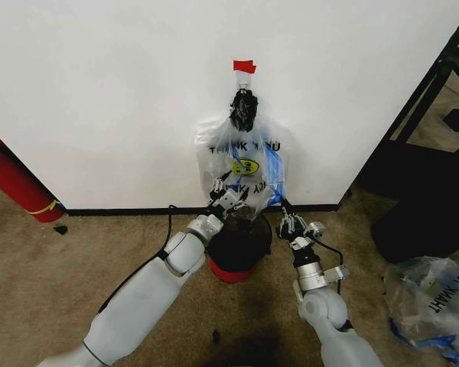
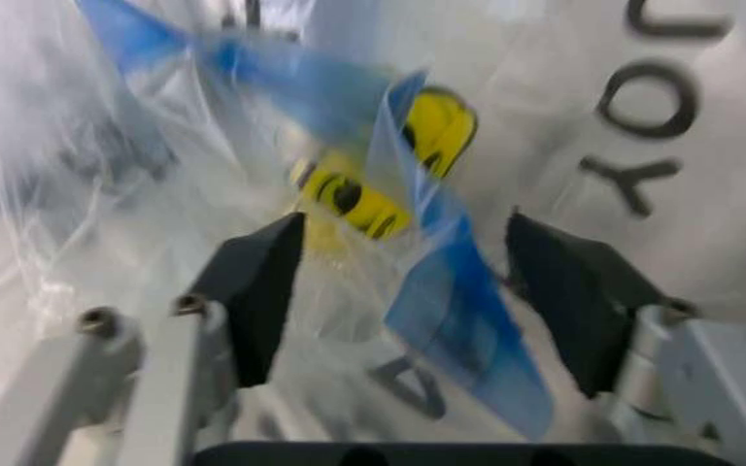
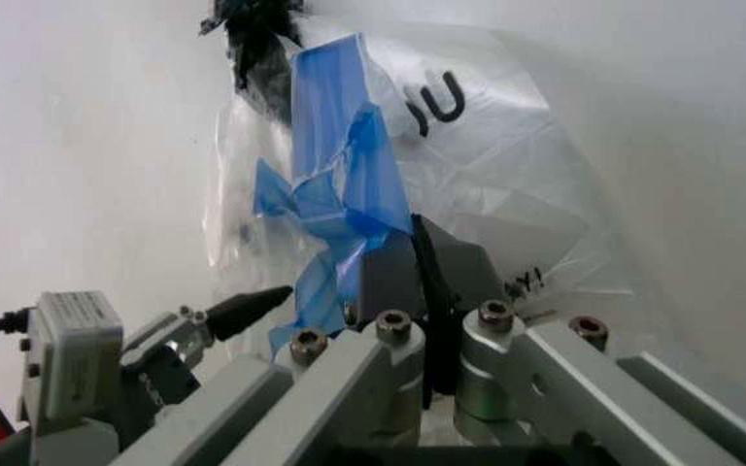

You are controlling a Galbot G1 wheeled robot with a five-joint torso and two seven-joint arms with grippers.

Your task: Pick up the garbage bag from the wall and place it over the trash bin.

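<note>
Closing on the garbage bag (image 1: 243, 164), which hangs against the wall (image 1: 99, 92) above the trash bin (image 1: 237, 243), calls for the left gripper (image 1: 228, 197), jaws apart around the film, pinching squarely while the right gripper (image 1: 292, 223), pads together on a blue fold, holds firm.

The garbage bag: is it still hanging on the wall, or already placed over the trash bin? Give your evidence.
Still hanging. The garbage bag hangs from a hook on the wall, above the trash bin.
</note>
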